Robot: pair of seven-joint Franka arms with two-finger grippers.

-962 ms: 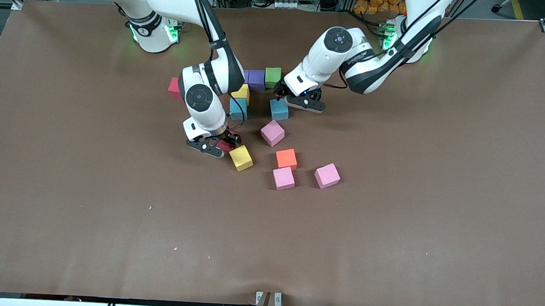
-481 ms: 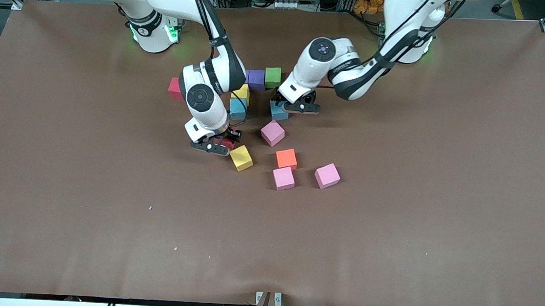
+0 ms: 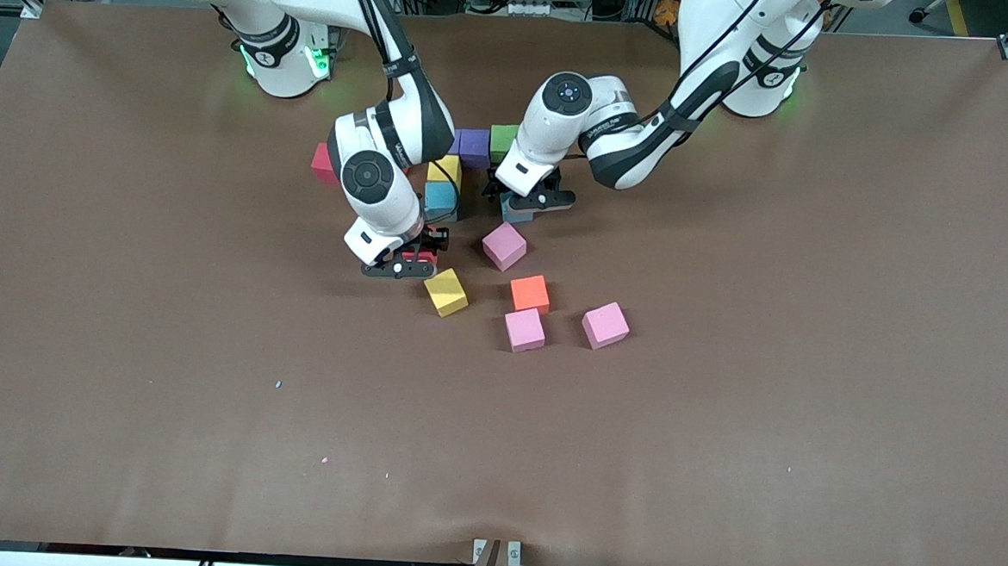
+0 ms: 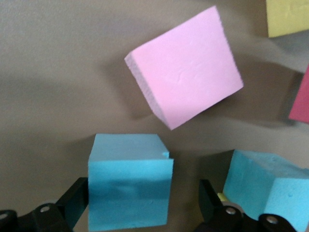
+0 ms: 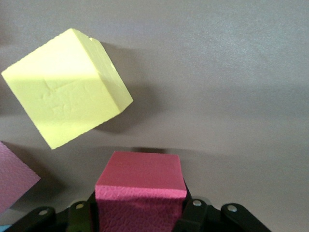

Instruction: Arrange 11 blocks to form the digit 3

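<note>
**Both arms busy at the block cluster**

Grip on a red block (image 5: 140, 186) is the main fact for the right gripper (image 3: 401, 265): its fingers are closed on the two sides of this cube, just beside the loose yellow block (image 3: 446, 292). Probably it holds the cube in order to carry it to its place in the digit.

The left gripper (image 3: 527, 202) stands low over a blue block (image 4: 129, 181) with the fingers wide open, one on each side and not yet pressing. This looks like preparation for a grasp or a small correction of the cube's position.

The digit seems to begin at the robots' side: a purple block (image 3: 474, 147) and a green block (image 3: 504, 141) stand in a row, with another yellow block (image 3: 444, 173) and a second blue block (image 3: 440, 199) nearer to the camera. A tilted pink block (image 3: 504, 246), an orange block (image 3: 529, 293) and two more pink ones wait unsorted, nearer to the camera.

Compared with one second ago, the right gripper has closed on the red cube and shifted a little toward the robots. The left arm has swung toward the right arm's end of the table, and its gripper has come down around the blue cube.
</note>
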